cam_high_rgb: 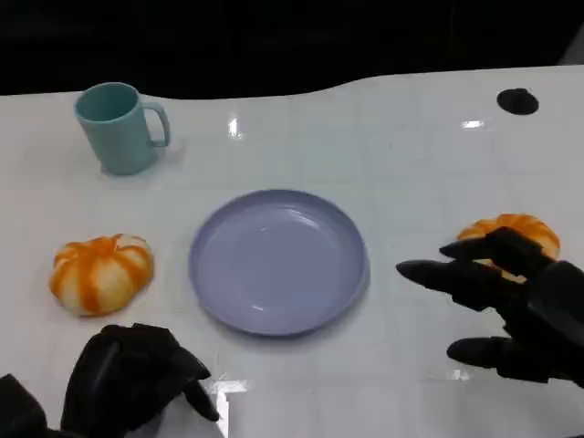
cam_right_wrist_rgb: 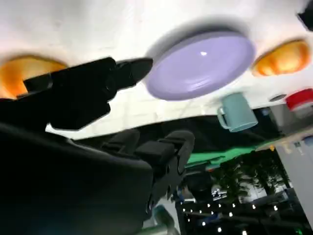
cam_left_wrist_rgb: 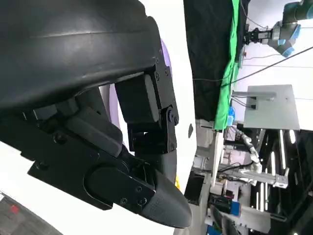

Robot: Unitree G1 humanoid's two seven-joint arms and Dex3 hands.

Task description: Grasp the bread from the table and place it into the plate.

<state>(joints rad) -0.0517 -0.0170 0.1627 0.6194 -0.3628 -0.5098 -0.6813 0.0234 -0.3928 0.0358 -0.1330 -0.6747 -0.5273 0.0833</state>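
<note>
At the far left of the white table (cam_high_rgb: 383, 128) stood a teal mug (cam_high_rgb: 117, 126), upright, its handle to the right; nearer the robot lay a bread (cam_high_rgb: 100, 272), orange and white, well apart from the mug; below it the left hand (cam_high_rgb: 137, 376) rested low over the table edge with its fingers curled inward and nothing between them. In the middle was the lavender plate (cam_high_rgb: 278, 260), with nothing on it. To the right the right hand (cam_high_rgb: 511, 306) hovered with its fingers spread and reaching toward the plate, holding nothing; just behind it lay a second bread (cam_high_rgb: 520, 230), partly hidden by the fingers; whether they touched it could not be told. A black round mark (cam_high_rgb: 517, 101) sat at the far right.
</note>
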